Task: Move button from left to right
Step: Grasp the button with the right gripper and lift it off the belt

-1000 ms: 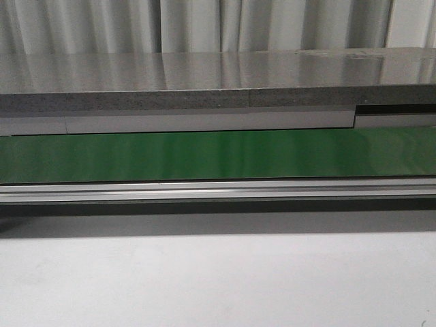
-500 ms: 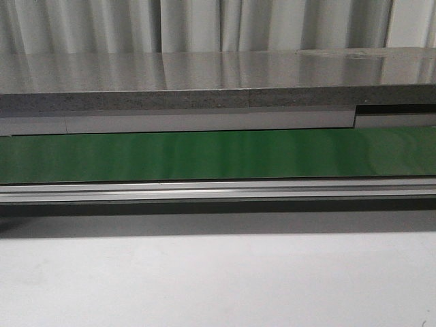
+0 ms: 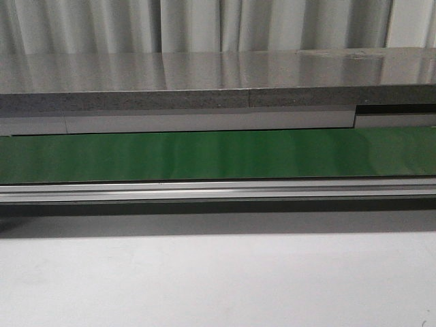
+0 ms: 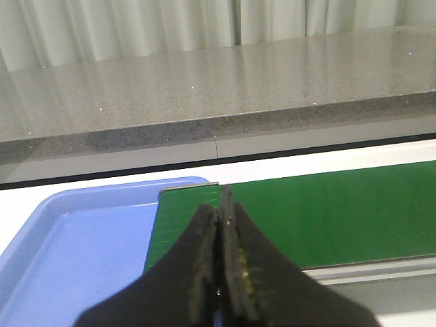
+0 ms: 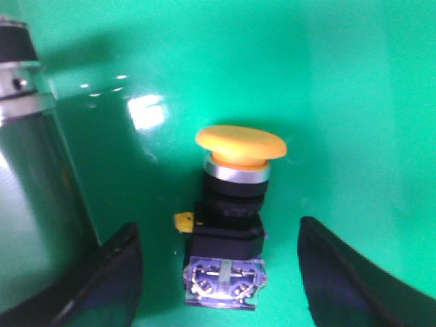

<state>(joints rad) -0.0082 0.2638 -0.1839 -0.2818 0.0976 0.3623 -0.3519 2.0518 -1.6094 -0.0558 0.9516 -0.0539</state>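
1. Your button (image 5: 232, 216) lies on its side on the green belt (image 5: 340, 82), directly between the two fingers of your right gripper (image 5: 221, 272). That is the relation your next move turns on.
2. Your right gripper's jaws stand wide apart, one dark finger (image 5: 102, 279) on each side of the button, neither touching it. There is clear green on both flanks of the black body.
3. The button's long axis runs from the clear terminal end, nearest the gripper, out to the yellow cap, farthest from it. So the axis points away from the wrist and crosses the closing line of the fingers roughly square.
4. Judging from that, a straight close should catch the black body on its flat sides rather than the round cap. The body sits slightly nearer one finger, so expect it to be nudged before it is pinched.
5. A tall metal-and-dark cylinder (image 5: 27, 136) stands on the belt just beside the button. What it is, you cannot tell.
6. Your left gripper (image 4: 219, 272) has its fingers pressed together, holding nothing, above the spot where a blue tray (image 4: 75, 252) meets the belt end. The right arm is plainly the nearer one.
7. The front view shows neither the button nor either gripper.
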